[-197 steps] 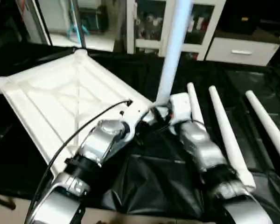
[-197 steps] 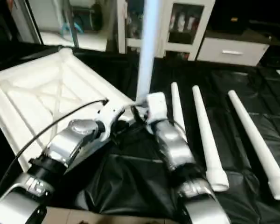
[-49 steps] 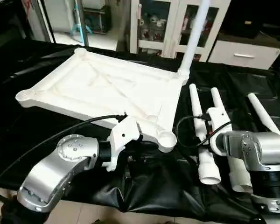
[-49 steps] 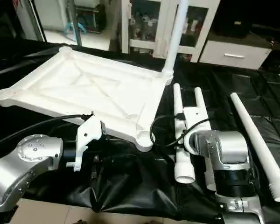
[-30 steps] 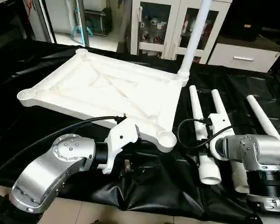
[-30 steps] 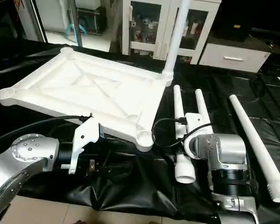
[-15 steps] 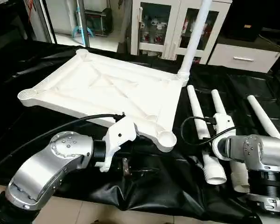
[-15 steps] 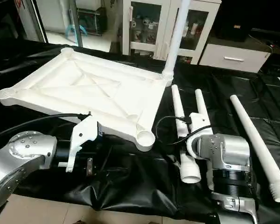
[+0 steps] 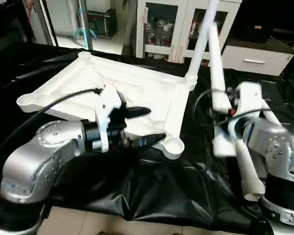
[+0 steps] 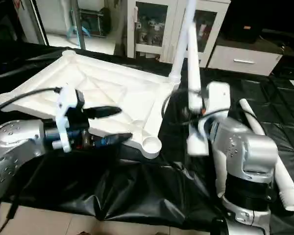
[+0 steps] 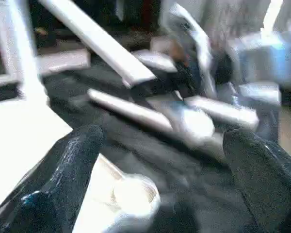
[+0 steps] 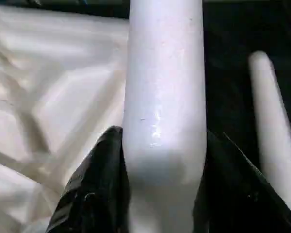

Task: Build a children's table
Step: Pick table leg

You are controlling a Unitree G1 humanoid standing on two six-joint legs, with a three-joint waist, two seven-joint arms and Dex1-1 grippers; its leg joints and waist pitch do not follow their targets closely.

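Note:
The white tabletop (image 9: 78, 83) lies underside up on black cloth, with one leg (image 9: 202, 39) standing in its far right corner socket. My left gripper (image 9: 146, 126) is open and empty, hovering over the tabletop's near right edge beside the near corner socket (image 9: 173, 145). In the left wrist view that socket (image 11: 133, 194) sits between the spread fingers (image 11: 63, 179). My right gripper (image 12: 162, 184) is shut on a second leg (image 9: 216, 83), held off the cloth, nearly upright and tilted, right of the tabletop. Another leg (image 9: 247, 161) lies on the cloth under my right arm.
Black cloth (image 9: 161, 191) covers the work table, bunched at the front edge. Glass-door cabinets (image 9: 161, 24) and a white drawer unit (image 9: 255, 58) stand behind. A further leg (image 10: 279, 176) lies at the far right.
My right gripper has lifted a leg off the cloth and raised it nearly upright. My left arm has risen from the table's front edge to over the tabletop's near right corner.

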